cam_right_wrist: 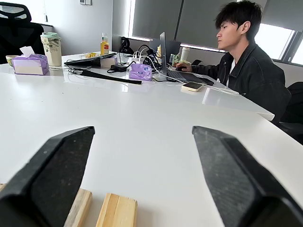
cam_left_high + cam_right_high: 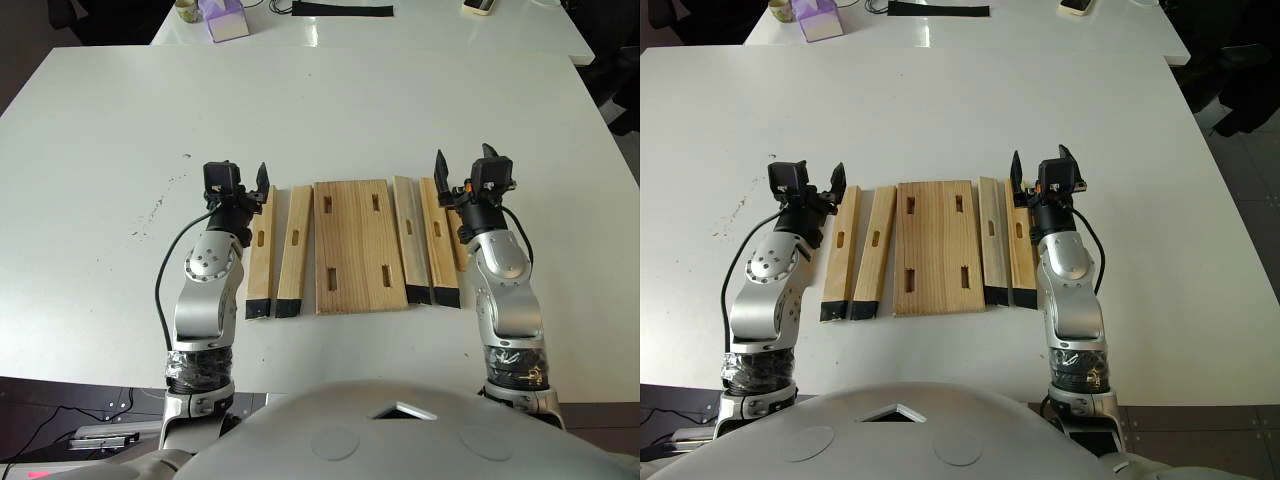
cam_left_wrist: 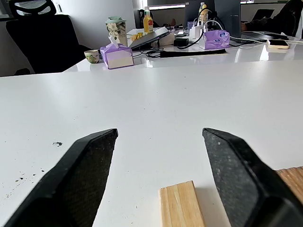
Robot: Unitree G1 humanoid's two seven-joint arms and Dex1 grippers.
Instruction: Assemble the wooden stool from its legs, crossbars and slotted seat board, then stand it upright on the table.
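Left gripper (image 2: 240, 185) and right gripper (image 2: 463, 165), both spread apart, sit at the outer legs' (image 2: 262, 250) far ends.

1. The left arm (image 2: 208, 280) is bent at the elbow, forearm pointing forward; the left gripper (image 2: 243, 180) has its fingers spread wide, empty.
2. The right arm (image 2: 505, 290) mirrors it; the right gripper (image 2: 462, 170) is likewise spread, empty.

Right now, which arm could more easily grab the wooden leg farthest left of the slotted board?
Left, probably: the left gripper hangs open at the far end of that leg, while the right gripper sits beyond the seat board.
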